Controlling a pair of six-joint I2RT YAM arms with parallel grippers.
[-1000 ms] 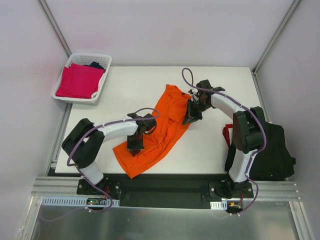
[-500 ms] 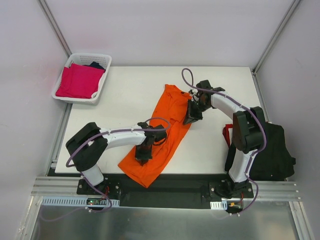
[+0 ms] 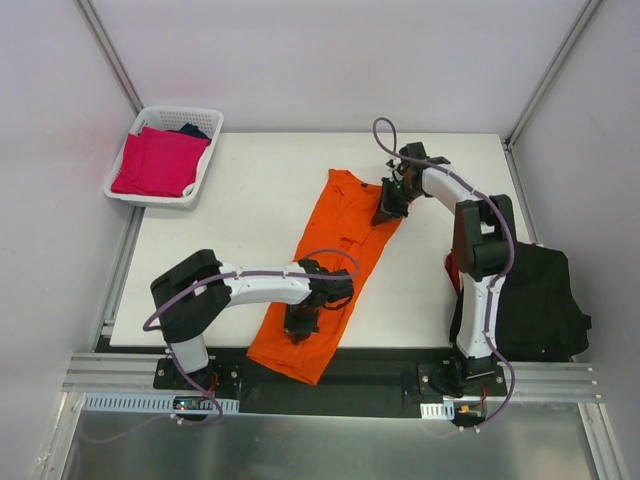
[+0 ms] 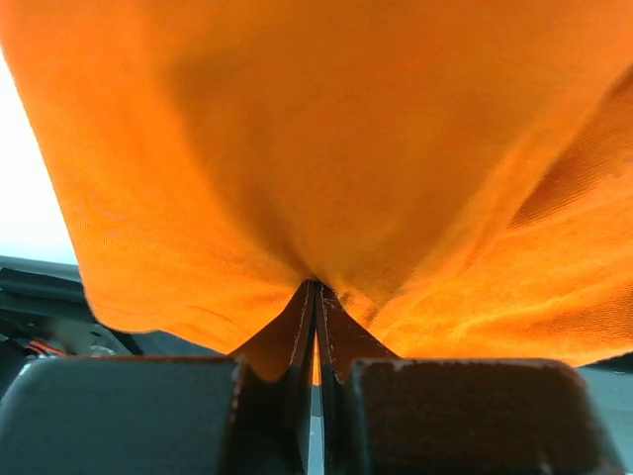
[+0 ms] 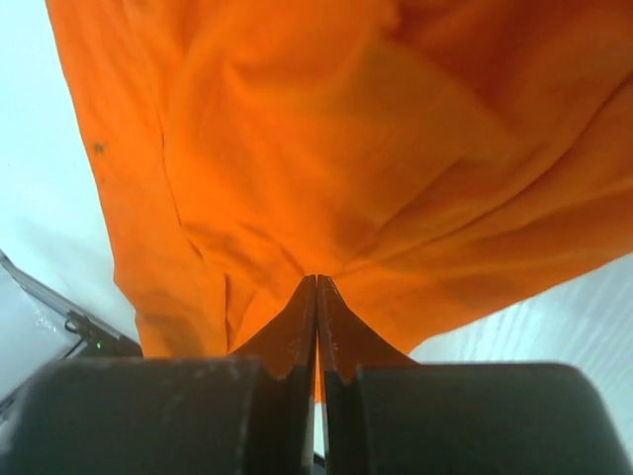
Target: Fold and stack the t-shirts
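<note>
The bright orange t-shirt (image 3: pixel 335 250) lies stretched in a long diagonal band across the table, its lower end hanging over the near edge. My left gripper (image 3: pixel 300 325) is shut on the cloth near that lower end; in the left wrist view the orange t-shirt (image 4: pixel 326 148) is pinched between the closed tips of the left gripper (image 4: pixel 316 287). My right gripper (image 3: pixel 386 210) is shut on the shirt's upper right edge, and the right wrist view shows the orange t-shirt (image 5: pixel 326 148) pinched in the right gripper (image 5: pixel 316 282). A black t-shirt (image 3: pixel 535 305) with red trim hangs off the table's right side.
A white lattice basket (image 3: pixel 205 120) stands off the table's far left corner, holding a folded magenta-pink t-shirt (image 3: pixel 158 162) and something dark behind it. The white table (image 3: pixel 250 180) shows bare at the far left and far right.
My left gripper has pulled the shirt's lower end right and toward the near edge. My right gripper has moved its end farther back. The shirt is now stretched longer.
</note>
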